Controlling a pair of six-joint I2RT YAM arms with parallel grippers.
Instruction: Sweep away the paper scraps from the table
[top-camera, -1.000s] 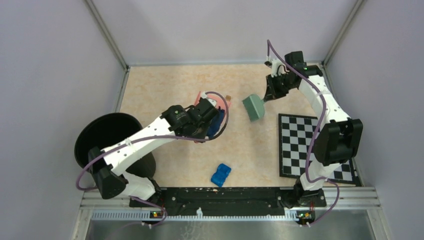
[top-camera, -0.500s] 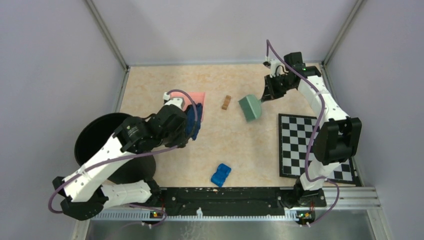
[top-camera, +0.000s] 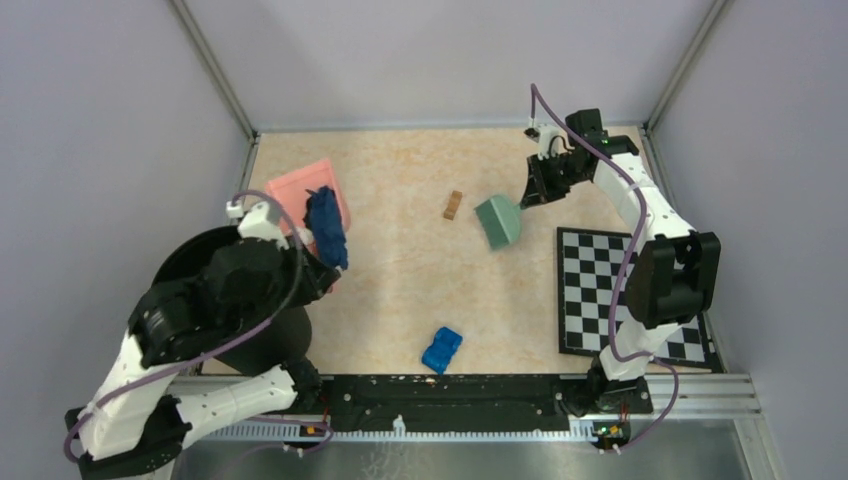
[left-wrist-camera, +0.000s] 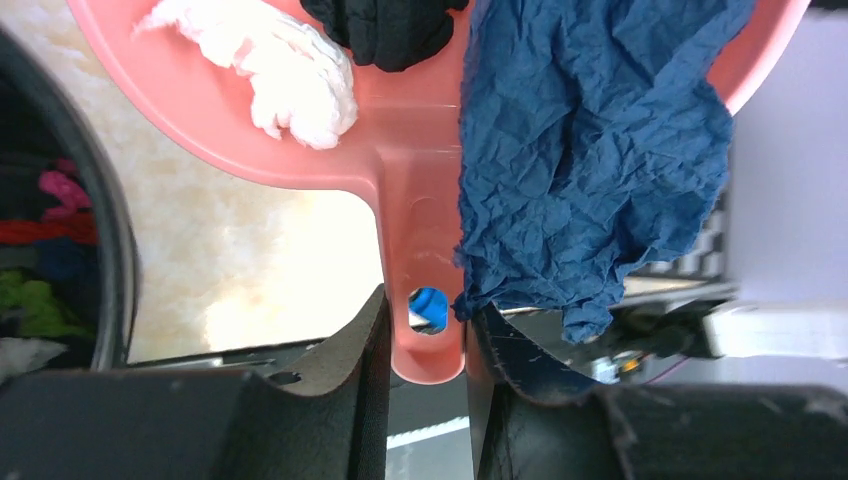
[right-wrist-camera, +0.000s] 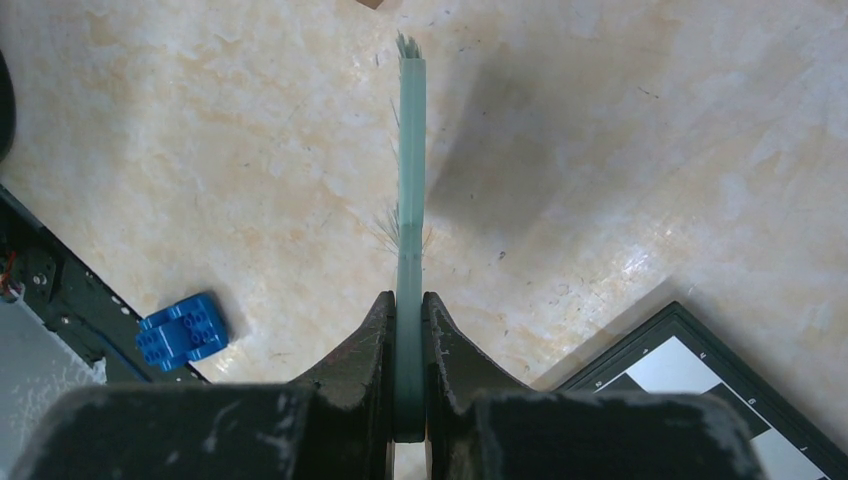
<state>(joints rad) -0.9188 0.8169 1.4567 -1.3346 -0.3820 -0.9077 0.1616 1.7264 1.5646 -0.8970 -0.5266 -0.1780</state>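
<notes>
My left gripper (left-wrist-camera: 425, 320) is shut on the handle of the pink dustpan (left-wrist-camera: 400, 150), which is held up beside the black bin (top-camera: 190, 270). The dustpan (top-camera: 295, 190) carries a big dark blue paper scrap (left-wrist-camera: 580, 150), a white scrap (left-wrist-camera: 290, 70) and a black scrap (left-wrist-camera: 385, 25). The blue scrap (top-camera: 326, 225) hangs over the pan's edge. A small brown scrap (top-camera: 453, 204) lies on the beige table (top-camera: 400, 270). My right gripper (right-wrist-camera: 408, 305) is shut on a green brush (right-wrist-camera: 410, 180), its bristles (top-camera: 498, 220) above the table right of the brown scrap.
The bin holds magenta, red and green scraps (left-wrist-camera: 60, 187). A bright blue blocky toy (top-camera: 441, 349) lies near the front edge, also in the right wrist view (right-wrist-camera: 182, 331). A black-and-white chequered board (top-camera: 620, 290) lies at the right, close to the brush.
My left arm swung the dustpan with its scraps leftwards, from mid-table to beside the bin. That uncovered the brown scrap. The brush shifted slightly left.
</notes>
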